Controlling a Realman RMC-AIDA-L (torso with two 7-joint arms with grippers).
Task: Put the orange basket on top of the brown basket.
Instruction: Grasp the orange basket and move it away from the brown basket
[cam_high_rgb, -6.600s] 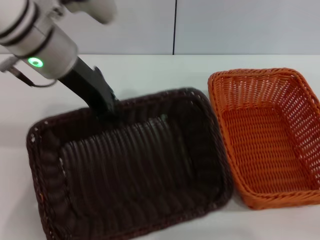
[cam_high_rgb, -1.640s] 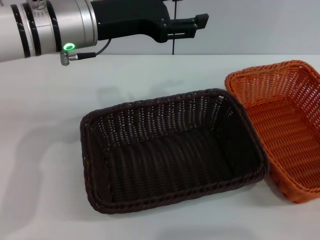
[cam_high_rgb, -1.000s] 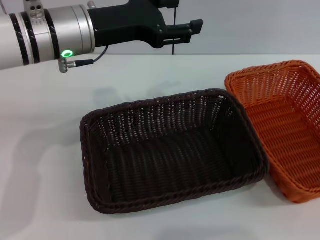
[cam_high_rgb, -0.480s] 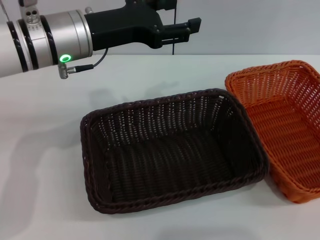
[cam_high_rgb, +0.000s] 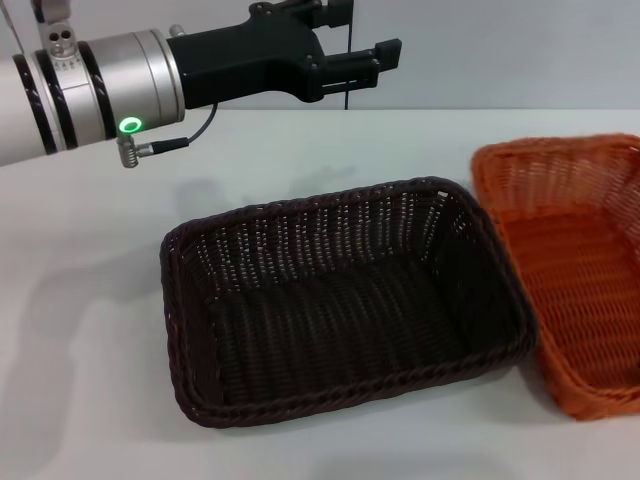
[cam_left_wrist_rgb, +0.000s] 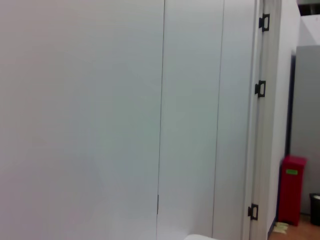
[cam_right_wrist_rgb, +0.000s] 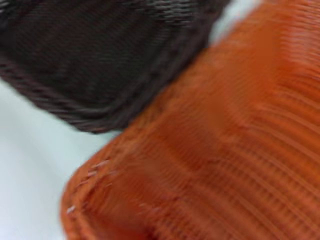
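On tabletop (cam_high_rgb: 90, 240): brown basket (cam_high_rgb: 340, 300) centre, orange basket (cam_high_rgb: 570, 270) touching its right side, blurred, sliding right. Left gripper (cam_high_rgb: 360, 55) high above, fingers spread, holding nothing. Right gripper unseen; cannot tell grip. Risk: orange rim snags brown rim, drags it.

Head view: bright, even light; soft diffuse shadows on the table (cam_high_rgb: 90, 300), one faint patch beneath the left arm (cam_high_rgb: 110, 90). Orange basket (cam_high_rgb: 570, 260) smeared by motion blur; brown basket (cam_high_rgb: 340, 300) sharp, its interior dark. Left wrist view: flat, evenly lit wall (cam_left_wrist_rgb: 80, 120), slightly soft. Right wrist view: blur throughout, weave detail softened on both baskets
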